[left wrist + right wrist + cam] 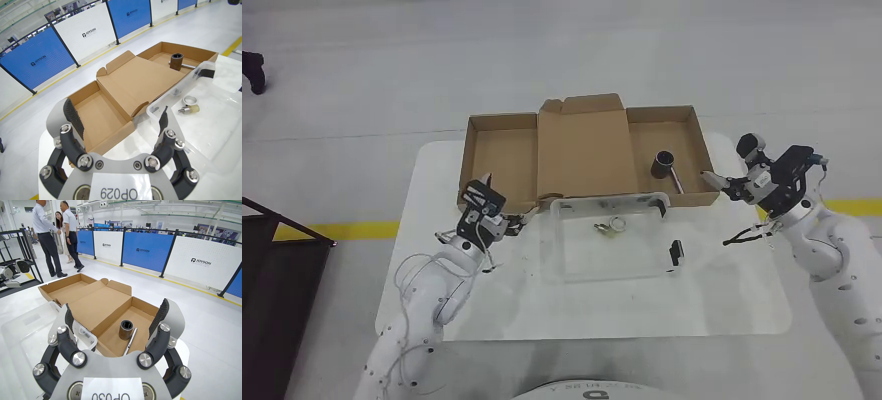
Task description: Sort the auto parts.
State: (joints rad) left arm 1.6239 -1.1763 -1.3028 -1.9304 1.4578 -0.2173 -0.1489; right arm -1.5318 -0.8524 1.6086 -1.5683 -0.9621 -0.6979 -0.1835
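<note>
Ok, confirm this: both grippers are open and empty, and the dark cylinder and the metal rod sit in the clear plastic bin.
Wrong on one point: not the clear plastic bin. The dark cylinder and the metal rod sit in the right-hand compartment of the cardboard box, as the right wrist view shows. The left gripper and the right gripper are open and empty.

the left compartment of the cardboard box has a bare floor, reachable from above between low walls. in the right compartment an upright dark cylinder and a metal rod just beside it fill the near part; the far part is bare. the clear bin (open on top) stands against the box's front, with a ring and a pin near its far wall. bare counter lies in front of the bin and on both sides.
</note>
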